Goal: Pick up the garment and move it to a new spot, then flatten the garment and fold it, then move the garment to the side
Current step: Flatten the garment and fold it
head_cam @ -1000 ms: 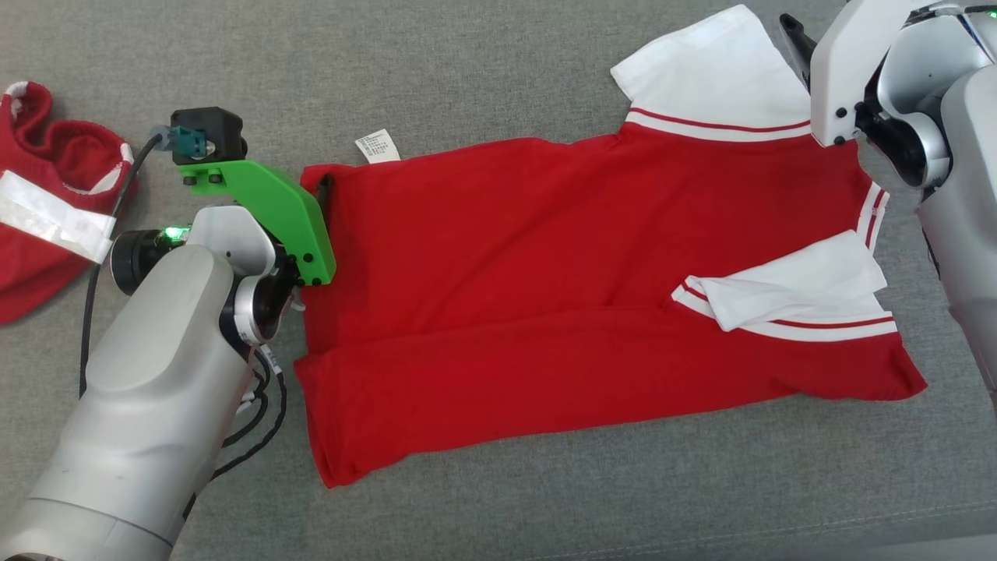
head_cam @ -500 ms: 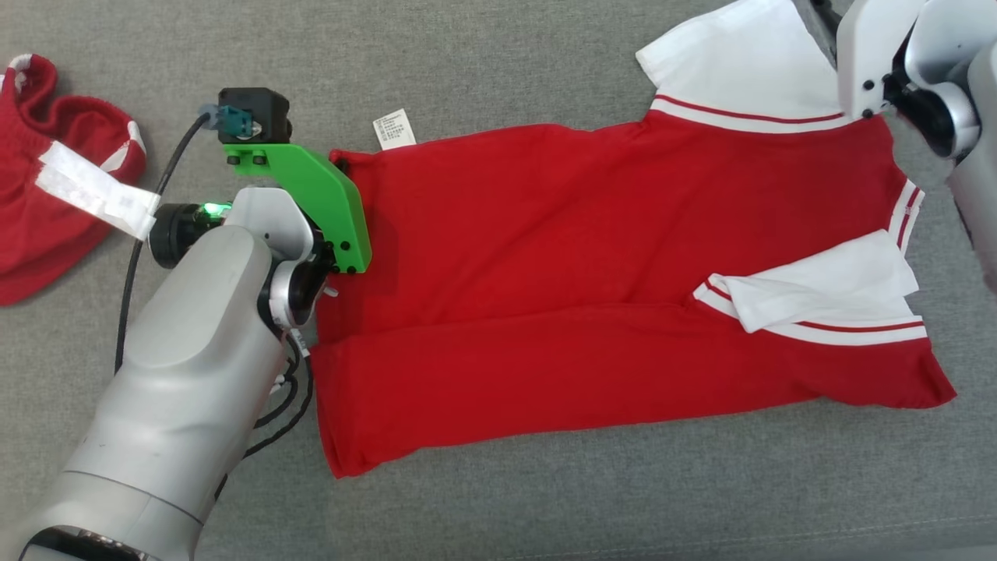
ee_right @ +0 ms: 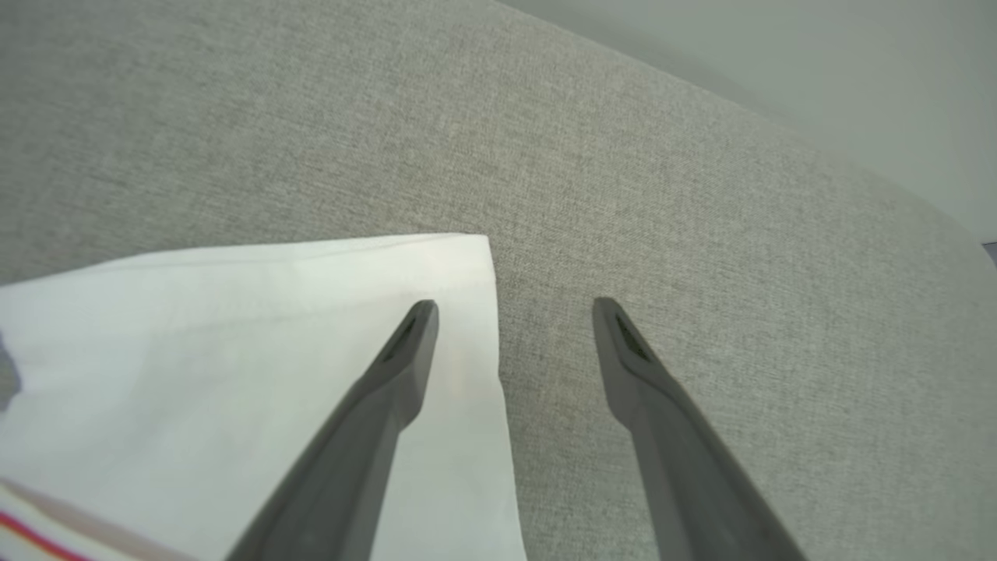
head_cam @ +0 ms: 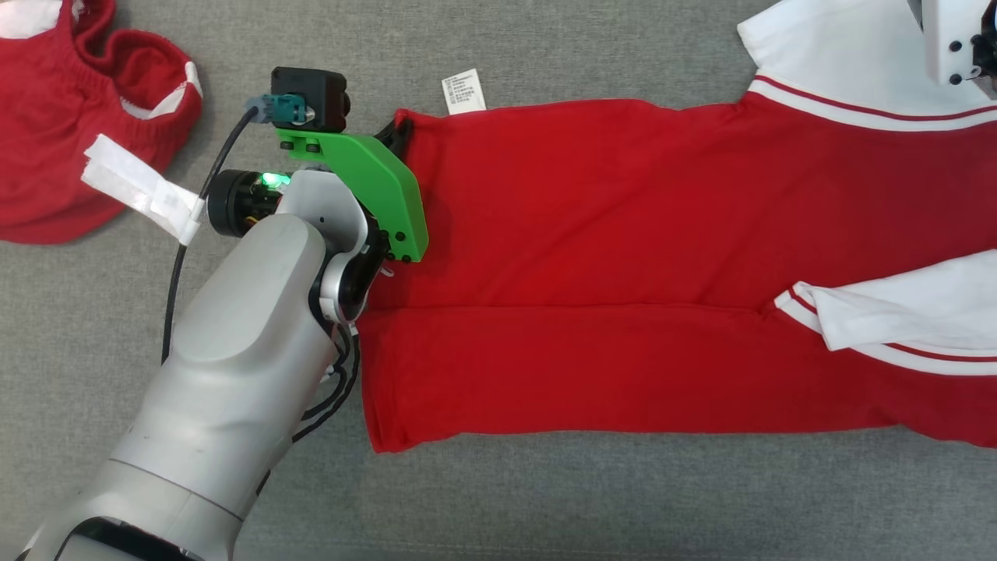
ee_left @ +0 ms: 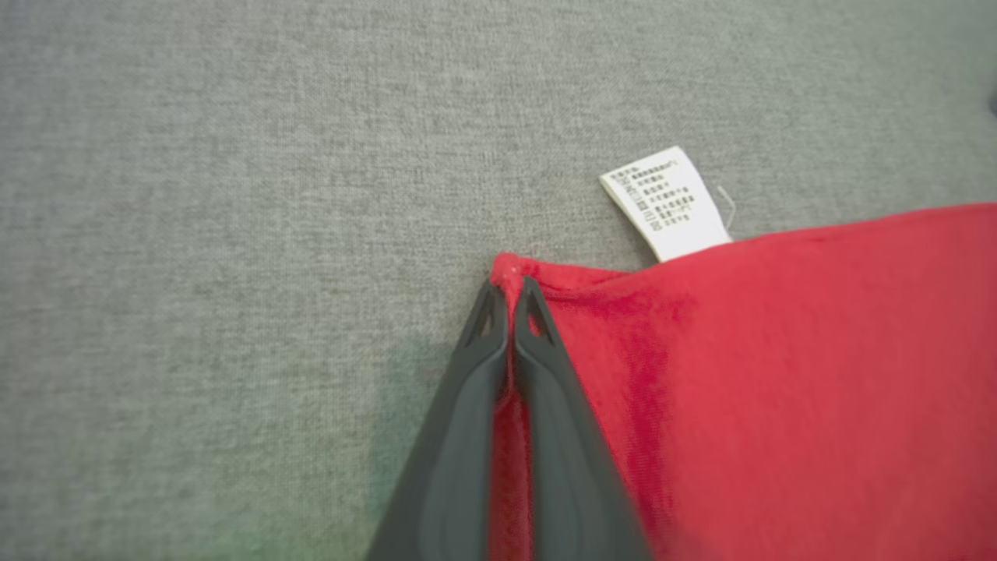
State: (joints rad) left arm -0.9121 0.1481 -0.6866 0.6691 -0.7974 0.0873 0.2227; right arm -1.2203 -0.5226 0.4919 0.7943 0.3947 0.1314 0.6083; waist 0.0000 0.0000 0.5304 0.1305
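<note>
Nearby lies a red cloth (head_cam: 47, 156); left jaws pinch the garment (head_cam: 623, 234) corner, right jaws gape.

Left arm: my left claw (head_cam: 394, 131) sits at corner of red garment (head_cam: 623, 234), flat on grey surface (head_cam: 545, 506); white label (head_cam: 463, 90) near.

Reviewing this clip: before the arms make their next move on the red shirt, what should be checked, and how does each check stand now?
1. Is the left gripper shut on the red shirt at its hem corner? Ok.
2. Is the right gripper gripping the white sleeve? Not ok: it is open, straddling the sleeve's edge.
3. Is the care label outside the left grip? Ok.
4. Is the other red garment apart from the shirt? Ok.
5. Are both hem layers pinched? Cannot tell.
</note>
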